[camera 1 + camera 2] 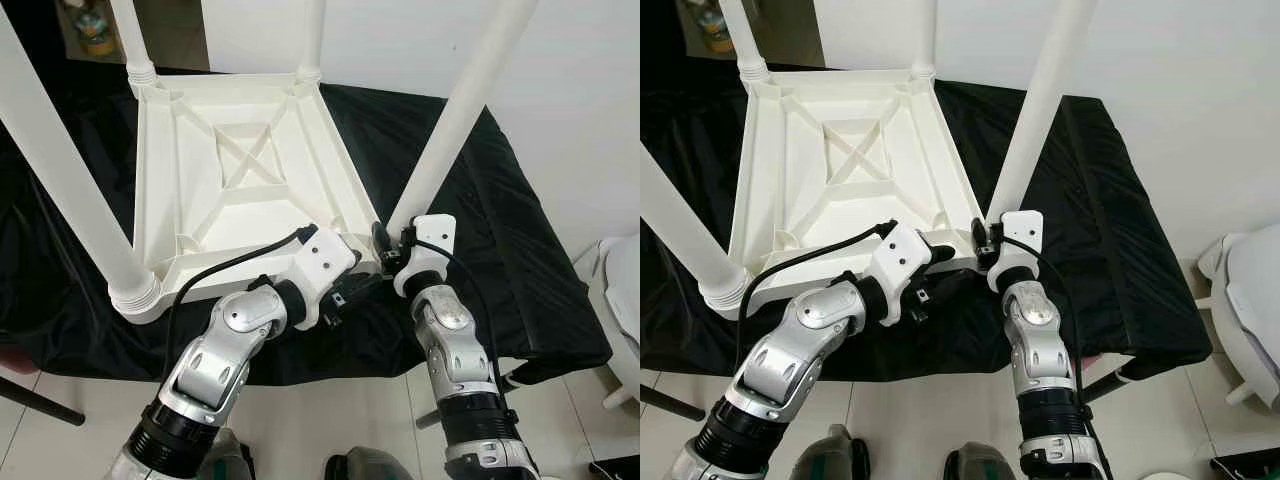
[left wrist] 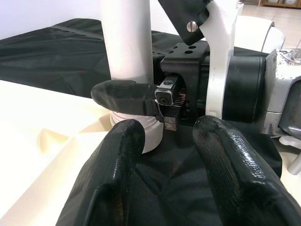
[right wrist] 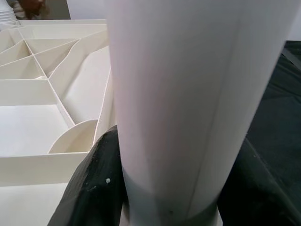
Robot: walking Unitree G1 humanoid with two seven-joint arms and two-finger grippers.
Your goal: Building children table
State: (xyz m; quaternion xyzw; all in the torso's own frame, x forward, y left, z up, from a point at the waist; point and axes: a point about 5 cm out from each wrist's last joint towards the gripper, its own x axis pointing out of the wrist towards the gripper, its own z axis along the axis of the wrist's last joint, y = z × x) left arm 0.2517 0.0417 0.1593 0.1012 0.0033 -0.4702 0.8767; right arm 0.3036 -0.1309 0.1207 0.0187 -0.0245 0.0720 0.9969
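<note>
A white plastic children's table (image 1: 240, 170) lies upside down on a black cloth (image 1: 520, 250). Legs stand in its corners: two far ones (image 1: 130, 35), a near left one (image 1: 60, 180) and a near right one (image 1: 455, 110). My right gripper (image 1: 388, 245) is shut on the base of the near right leg (image 3: 188, 94), a black finger (image 3: 94, 183) on each side. My left gripper (image 1: 355, 290) sits just in front of that corner, low over the cloth. Its fingers (image 2: 113, 179) are open with nothing between them, pointing at the leg (image 2: 126, 42).
The cloth-covered surface ends just in front of my arms, with tiled floor (image 1: 330, 410) below. A white plastic object (image 1: 625, 290) stands on the floor at the right. A white wall (image 1: 560, 80) rises behind the table.
</note>
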